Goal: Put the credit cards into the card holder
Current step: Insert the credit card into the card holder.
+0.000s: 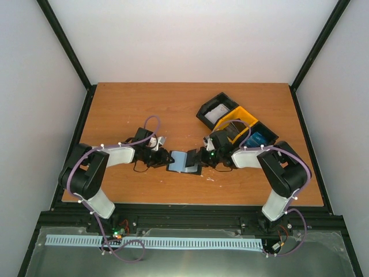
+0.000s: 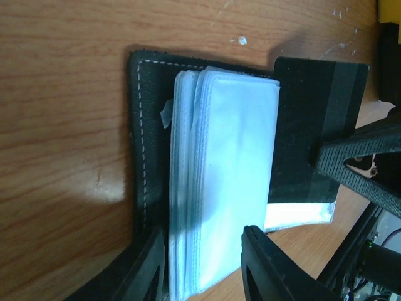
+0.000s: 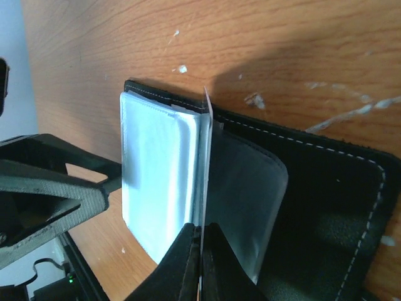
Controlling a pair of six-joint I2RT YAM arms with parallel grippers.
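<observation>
The black card holder (image 1: 183, 162) lies open near the front middle of the wooden table (image 1: 144, 109), its stack of clear sleeves (image 2: 225, 175) facing up between the two arms. The left gripper (image 1: 165, 157) is partly closed, one finger on each side of the sleeve stack; whether it is squeezing them I cannot tell. The right gripper (image 1: 199, 157) is clamped tight on a dark, striped credit card (image 2: 313, 113), held on edge at the sleeves' far side, while a blue card (image 1: 258, 138) sits in the black-and-yellow tray (image 1: 242, 115) behind.
</observation>
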